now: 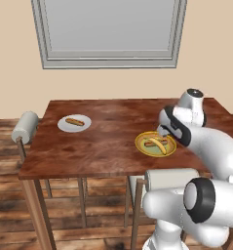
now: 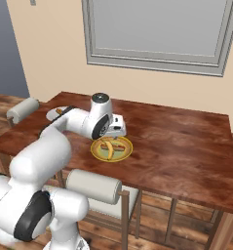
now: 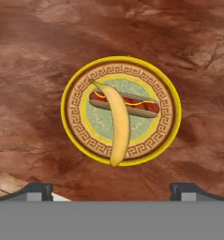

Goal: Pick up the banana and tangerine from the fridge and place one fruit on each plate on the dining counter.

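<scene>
Lying across the round yellow-rimmed plate [image 3: 121, 110], the curved yellow banana [image 3: 117, 123] had its long axis running nearly straight along the hand view's vertical, its thin dark stem tip toward the top left of that view and its blunt end just past the plate's near rim. It rested on top of a small reddish-brown sausage in a bun [image 3: 124, 104], which lay crosswise to it, so the two made a rough cross at the plate's centre. In the left base view the banana [image 1: 159, 145] slanted toward the table's near edge, and in the right base view it [image 2: 109, 148] showed as a short yellow arc on the plate [image 2: 111, 149]. The plate was flat, with a glossy yellow edge, a brown band of key-pattern ornament and a pale green middle. It sat on the glossy reddish-brown wooden dining table [image 1: 103, 146], whose top showed swirling darker grain. The two-finger gripper [image 3: 111, 190] of the white arm hung above the plate with its dark tips spread wide apart and nothing between them; the banana lay free below. In the left base view the gripper [image 1: 163, 131] sat just beside the plate's far right rim. Well apart, toward the table's left end, a small round white plate [image 1: 74, 123] carried another brown sausage-like food [image 1: 74, 121]. A chair with a white cylindrical cushion [image 1: 25, 127] stood at the table's left side.
</scene>
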Controlling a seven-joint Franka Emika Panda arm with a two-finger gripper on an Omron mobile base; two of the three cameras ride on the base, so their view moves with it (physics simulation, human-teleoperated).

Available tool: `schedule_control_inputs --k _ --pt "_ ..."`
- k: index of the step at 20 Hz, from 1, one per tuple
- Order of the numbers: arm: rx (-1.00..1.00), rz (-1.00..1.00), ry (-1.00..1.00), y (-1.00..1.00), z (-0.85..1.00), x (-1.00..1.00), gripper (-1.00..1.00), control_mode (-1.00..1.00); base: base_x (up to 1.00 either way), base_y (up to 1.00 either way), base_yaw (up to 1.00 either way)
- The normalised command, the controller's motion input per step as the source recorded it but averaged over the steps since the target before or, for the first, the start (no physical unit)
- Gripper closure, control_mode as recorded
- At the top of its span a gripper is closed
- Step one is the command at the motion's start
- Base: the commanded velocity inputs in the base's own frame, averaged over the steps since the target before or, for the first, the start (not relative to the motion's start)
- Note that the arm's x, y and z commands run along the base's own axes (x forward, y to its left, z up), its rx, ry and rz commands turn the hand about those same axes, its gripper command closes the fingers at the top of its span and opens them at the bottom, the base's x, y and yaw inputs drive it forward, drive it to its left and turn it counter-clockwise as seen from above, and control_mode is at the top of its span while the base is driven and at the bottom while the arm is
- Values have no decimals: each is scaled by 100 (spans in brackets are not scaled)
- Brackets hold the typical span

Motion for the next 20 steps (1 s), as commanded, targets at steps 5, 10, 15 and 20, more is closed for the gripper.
schedule_control_inputs --k 5,10,15,20 --pt "0 0 0 27 34 -54 -100 -100 0 0 0" --pt "1 -4 0 32 11 -71 -100 -100 0 0 0" --pt "2 -9 -3 26 1 -80 -100 -100 0 0 0" --pt "2 -10 -10 22 1 -80 -100 -100 0 0 0"
